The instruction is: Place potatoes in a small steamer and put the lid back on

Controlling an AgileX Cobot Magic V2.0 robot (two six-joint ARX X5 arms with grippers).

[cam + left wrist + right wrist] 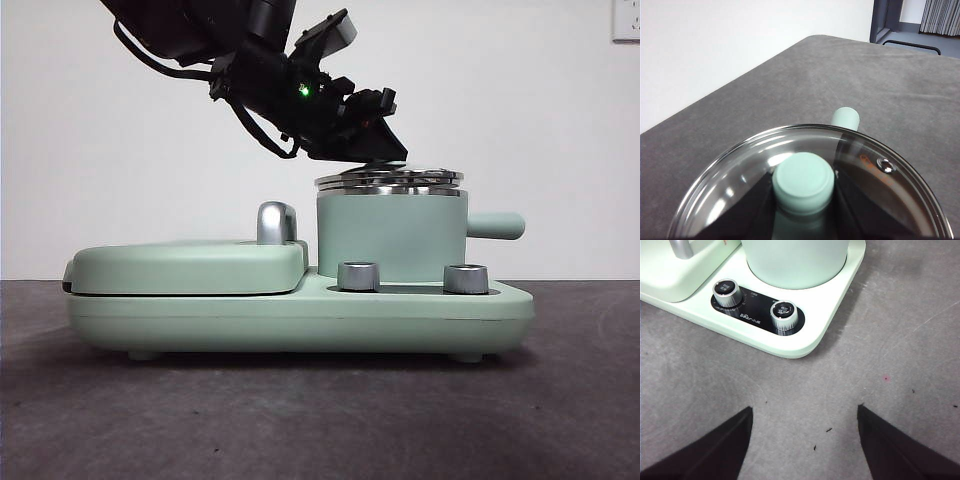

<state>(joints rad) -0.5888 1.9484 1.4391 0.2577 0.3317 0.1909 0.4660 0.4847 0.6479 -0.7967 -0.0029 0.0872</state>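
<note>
Control panel (757,310) of the cooker base (805,342): white brand lettering "Bear" (followed by small characters too fine to read) printed between the two dials; dial markings illegible.

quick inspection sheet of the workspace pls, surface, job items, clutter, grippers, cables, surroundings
surface: dark grey table, a few small specks.
job's things: glass lid sits on the small steamer, which stands on the green cooker base; potatoes not visible.
clutter: nothing seen.
grippers: left gripper with jaws either side of the lid knob; right gripper open, empty, above the table near the two dials.
cables: black cable along the left arm.
surroundings: white wall, wall socket.
</note>
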